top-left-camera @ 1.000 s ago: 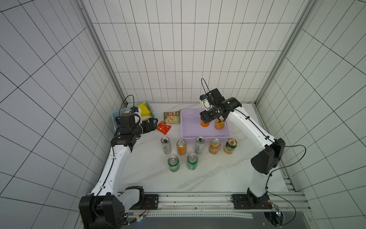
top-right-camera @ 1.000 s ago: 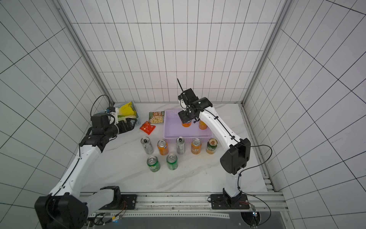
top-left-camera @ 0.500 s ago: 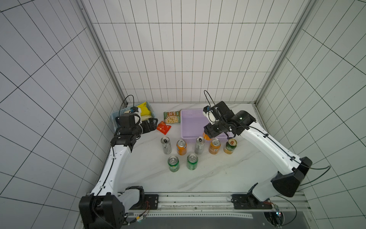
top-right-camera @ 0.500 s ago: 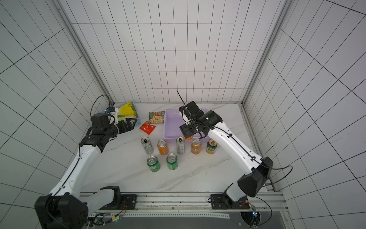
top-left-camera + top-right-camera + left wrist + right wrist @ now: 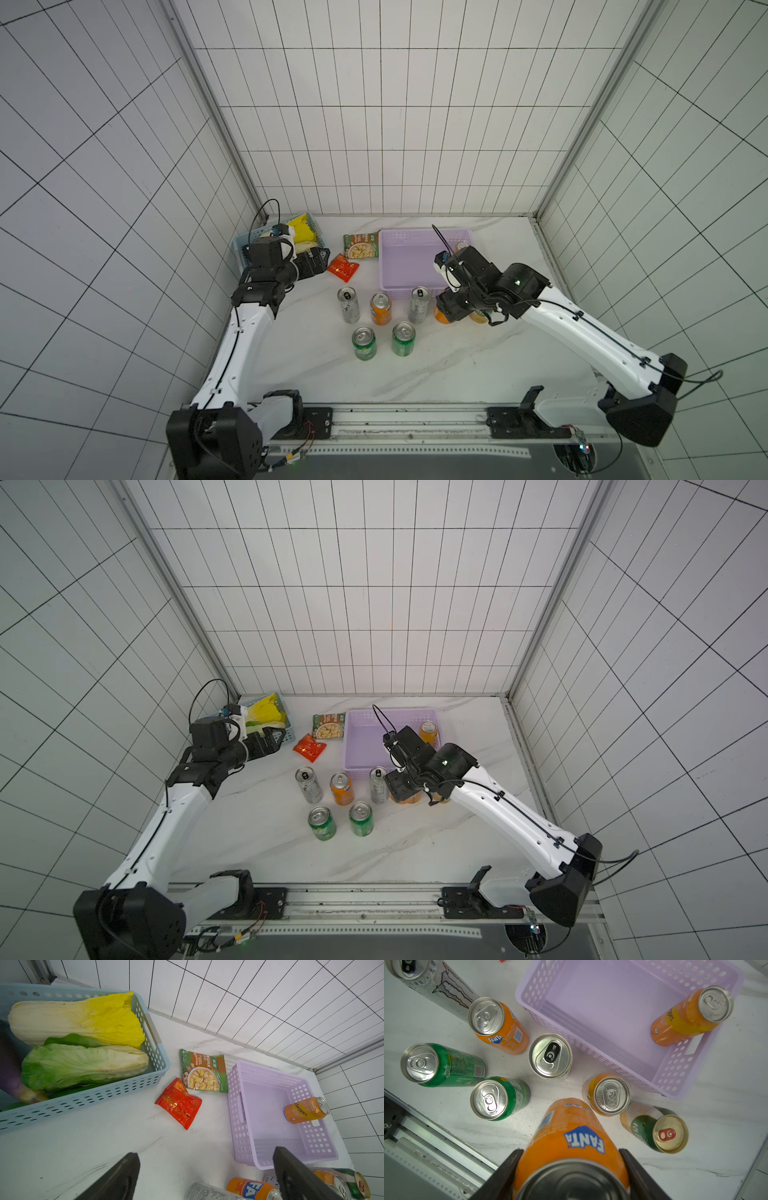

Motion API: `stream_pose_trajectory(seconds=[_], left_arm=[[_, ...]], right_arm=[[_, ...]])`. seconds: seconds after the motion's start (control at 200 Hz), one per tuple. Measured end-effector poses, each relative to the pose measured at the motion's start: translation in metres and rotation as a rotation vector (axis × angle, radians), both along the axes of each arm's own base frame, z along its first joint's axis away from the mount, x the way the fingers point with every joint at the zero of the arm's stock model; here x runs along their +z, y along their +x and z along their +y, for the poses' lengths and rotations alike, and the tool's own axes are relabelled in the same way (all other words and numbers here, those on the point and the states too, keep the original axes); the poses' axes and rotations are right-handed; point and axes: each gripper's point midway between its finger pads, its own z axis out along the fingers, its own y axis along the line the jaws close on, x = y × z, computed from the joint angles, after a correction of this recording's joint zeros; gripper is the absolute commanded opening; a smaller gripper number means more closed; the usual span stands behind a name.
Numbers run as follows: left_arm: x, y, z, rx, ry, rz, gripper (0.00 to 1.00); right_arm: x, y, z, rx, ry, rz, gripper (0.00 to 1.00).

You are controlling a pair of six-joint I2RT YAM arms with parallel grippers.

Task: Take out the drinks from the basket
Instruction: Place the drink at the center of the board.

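An orange can point(image 5: 571, 1142) is clamped upright between the right jaws, which are pressed against its sides near the top and set partly apart. It is held outside the lilac basket point(image 5: 386, 266), just on the near side of that basket's near wall, with a silver can point(image 5: 419, 305) close on its left. Its base is clear of the desk point(image 5: 415, 374). Another orange can point(image 5: 429, 731) is seen standing upright inside the basket, in its far right corner; nothing else is seen in the basket. Two green cans point(image 5: 364, 343) are set side by side nearer the front of the desk, and a dark green and orange can point(image 5: 660, 1132) stands just right of the held one. The left jaws are spread wide with nothing between them, and are held over the desk beside a light blue basket point(image 5: 83, 1095) at the far left.
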Motion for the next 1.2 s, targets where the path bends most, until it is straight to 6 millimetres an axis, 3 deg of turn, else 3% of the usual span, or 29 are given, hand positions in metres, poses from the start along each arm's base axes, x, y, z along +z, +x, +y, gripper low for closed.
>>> stream_pose_trajectory(seconds=[0.245,0.815,1.199], left_arm=[[-0.002,0.001,0.002,0.006,-0.001,0.007,0.98],[-0.004,0.002,0.003,0.007,-0.001,0.012,0.98],[-0.006,0.003,0.004,0.011,-0.002,0.018,0.98]], right_arm=[[-0.025,-0.012,-0.005,-0.037,0.026,0.023,0.65],[-0.097,-0.025,0.008,-0.061,0.043,0.118,0.65],[-0.121,-0.027,0.01,-0.077,0.038,0.138,0.66]])
